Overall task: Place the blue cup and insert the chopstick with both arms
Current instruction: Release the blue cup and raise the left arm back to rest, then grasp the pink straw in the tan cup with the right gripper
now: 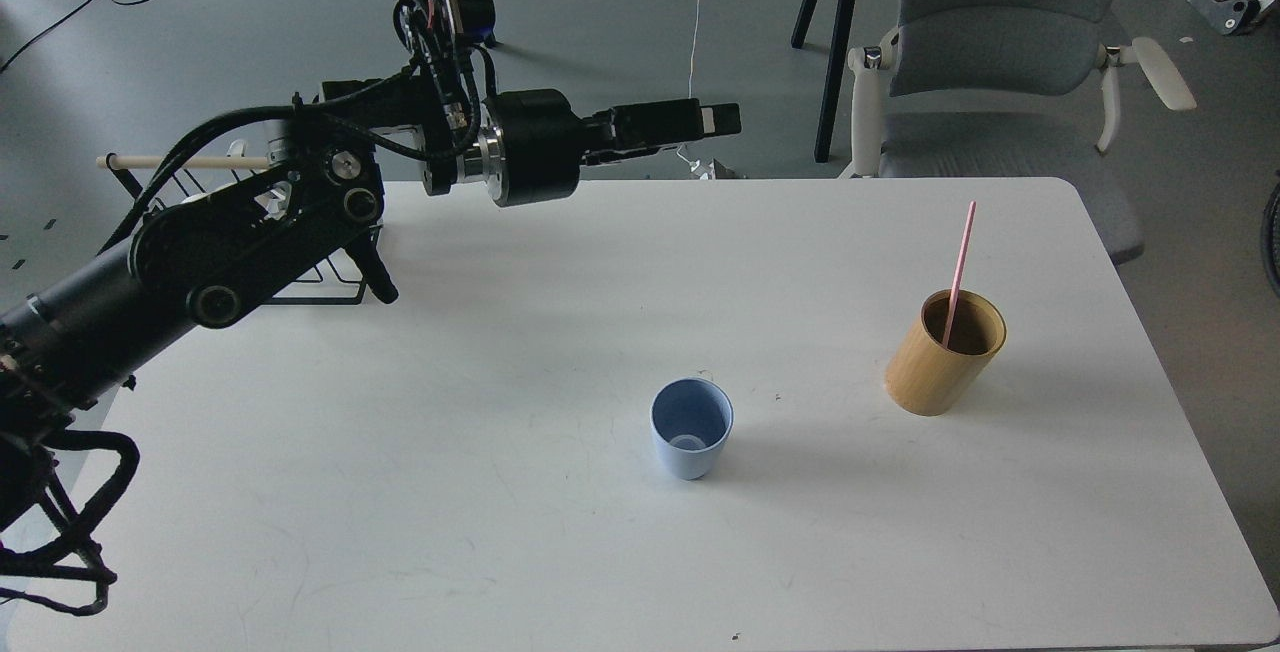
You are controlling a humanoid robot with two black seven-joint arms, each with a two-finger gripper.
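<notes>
Left gripper [722, 119] is raised above the table's far edge, pointing right, holding nothing; its 2 fingers are seen side-on and dark, so I cannot tell how far apart they stand. The left arm [250, 232] runs back from it to the left edge, passing in front of a black wire rack [335, 287] with a pale wooden rod [170, 162]. Right gripper partly in view at the top right corner. Blue cup [691, 428] stands upright near the centre of the white table [500, 532], empty, well apart from the gripper. To its right, apart from it, stands a tan cylindrical holder [943, 353], with 1 pink chopstick [959, 267] leaning inside it.
</notes>
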